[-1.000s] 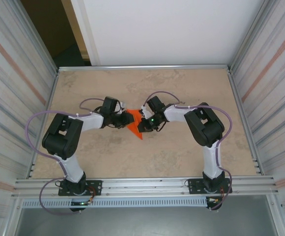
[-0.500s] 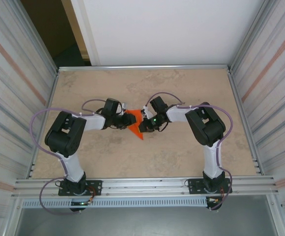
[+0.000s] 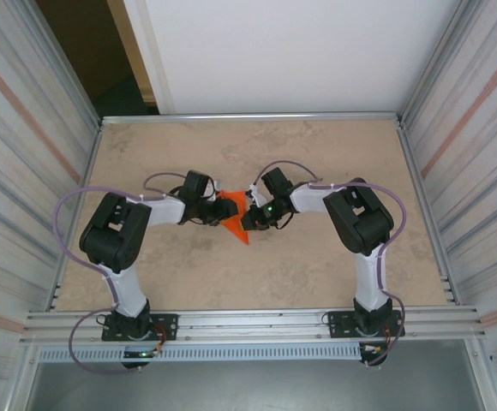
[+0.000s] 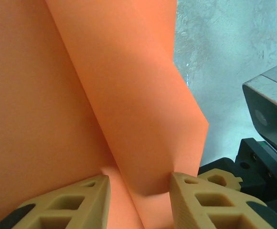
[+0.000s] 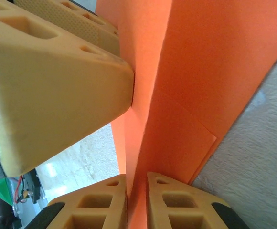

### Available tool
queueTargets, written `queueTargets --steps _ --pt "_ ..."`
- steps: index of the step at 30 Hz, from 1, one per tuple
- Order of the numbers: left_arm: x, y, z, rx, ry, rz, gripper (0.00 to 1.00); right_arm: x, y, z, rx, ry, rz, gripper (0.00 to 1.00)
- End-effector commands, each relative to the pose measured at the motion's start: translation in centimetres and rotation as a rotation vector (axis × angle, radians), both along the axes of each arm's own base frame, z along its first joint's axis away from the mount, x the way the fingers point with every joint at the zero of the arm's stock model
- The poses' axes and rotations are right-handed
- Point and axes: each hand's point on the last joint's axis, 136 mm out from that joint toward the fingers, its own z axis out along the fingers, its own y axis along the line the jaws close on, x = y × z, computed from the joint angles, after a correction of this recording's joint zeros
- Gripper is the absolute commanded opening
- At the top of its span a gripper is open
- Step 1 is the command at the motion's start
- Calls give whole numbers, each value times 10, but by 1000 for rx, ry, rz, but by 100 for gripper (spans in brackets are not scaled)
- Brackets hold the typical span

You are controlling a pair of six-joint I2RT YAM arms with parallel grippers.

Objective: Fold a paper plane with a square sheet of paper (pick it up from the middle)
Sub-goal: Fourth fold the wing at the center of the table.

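Centrally, the right gripper (image 5: 137, 177) pinches the orange paper (image 3: 234, 218) while the left gripper (image 4: 139, 183), fingers parted, straddles its fold.

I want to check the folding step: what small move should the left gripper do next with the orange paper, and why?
Probably draw the left gripper back off the folded orange paper. Its fingers stand apart on either side of a raised fold, while the right gripper pinches the paper, so the sheet should not slip.

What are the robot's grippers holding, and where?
The right gripper pinches the paper along a fold. The left gripper straddles a fold; hold unclear.
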Motion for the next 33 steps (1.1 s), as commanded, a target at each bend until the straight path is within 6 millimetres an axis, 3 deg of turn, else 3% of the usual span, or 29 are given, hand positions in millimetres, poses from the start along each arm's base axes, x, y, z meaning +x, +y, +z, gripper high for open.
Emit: queueTargets --steps 1,5,16,22,33 --pt "-21 18 -37 148 127 8 38 -2 -10 2 -41 13 -43 19" --pt "-24 23 -46 208 164 26 38 -2 -11 13 -17 3 -73 24" --pt "-31 28 -59 258 226 35 39 -12 -7 8 -2 47 -91 21" --pt "-32 30 -62 275 235 38 39 -23 -1 16 6 56 -79 21" --pt "-36 35 -67 306 261 44 40 -34 -10 -1 -83 84 -111 13"
